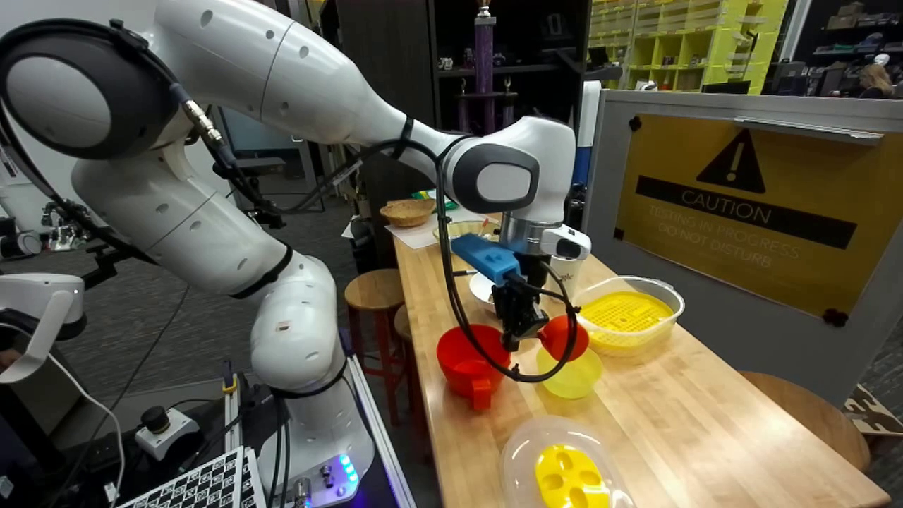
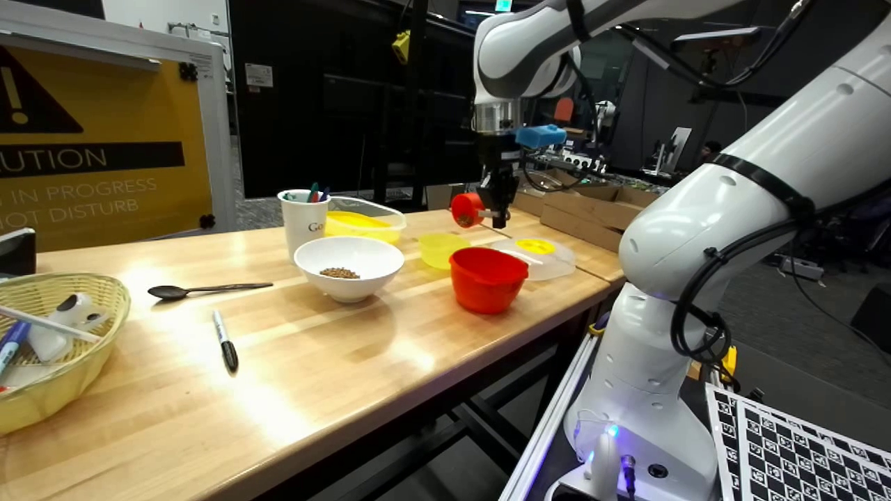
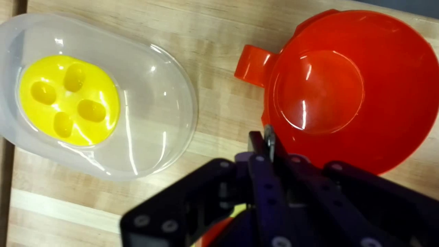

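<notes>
My gripper [image 1: 513,342] is shut on the handle of a small red cup [image 1: 568,337] and holds it above the table. The cup is tilted on its side, with brown bits inside its rim in an exterior view [image 2: 466,211]. In the wrist view, the fingertips [image 3: 267,139] close on a thin grey piece, and the fingers mostly hide the cup. A translucent yellow bowl [image 1: 575,381] stands below the cup. A large red bowl with a handle [image 3: 319,92] stands beside the gripper, its visible inside bare. A white bowl [image 2: 348,268] holds brown bits.
A clear lid with a yellow dimpled inset [image 3: 154,106] lies near the red bowl. A white pen cup [image 2: 304,226] and a tub with a yellow strainer [image 1: 667,310] stand behind. A black spoon [image 2: 209,288], marker [image 2: 224,341], basket [image 2: 104,348] and cardboard boxes [image 2: 581,221] are around.
</notes>
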`<state>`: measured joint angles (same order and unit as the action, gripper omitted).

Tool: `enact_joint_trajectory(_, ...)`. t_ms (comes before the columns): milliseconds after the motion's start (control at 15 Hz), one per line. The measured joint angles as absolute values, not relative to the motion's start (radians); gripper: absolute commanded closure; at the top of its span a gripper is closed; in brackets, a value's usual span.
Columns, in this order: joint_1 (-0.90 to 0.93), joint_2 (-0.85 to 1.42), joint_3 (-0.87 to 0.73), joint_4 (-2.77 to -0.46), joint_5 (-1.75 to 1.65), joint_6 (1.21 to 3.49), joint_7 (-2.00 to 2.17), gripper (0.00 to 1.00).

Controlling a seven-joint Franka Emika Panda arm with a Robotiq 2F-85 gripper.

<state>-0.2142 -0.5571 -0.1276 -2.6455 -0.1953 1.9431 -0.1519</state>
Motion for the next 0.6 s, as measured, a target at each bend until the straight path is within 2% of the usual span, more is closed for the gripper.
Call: enact_joint_trajectory(600,-0.214,-0.573,-0.091,-2.700,-0.293,2.000,-0.070,0.99)
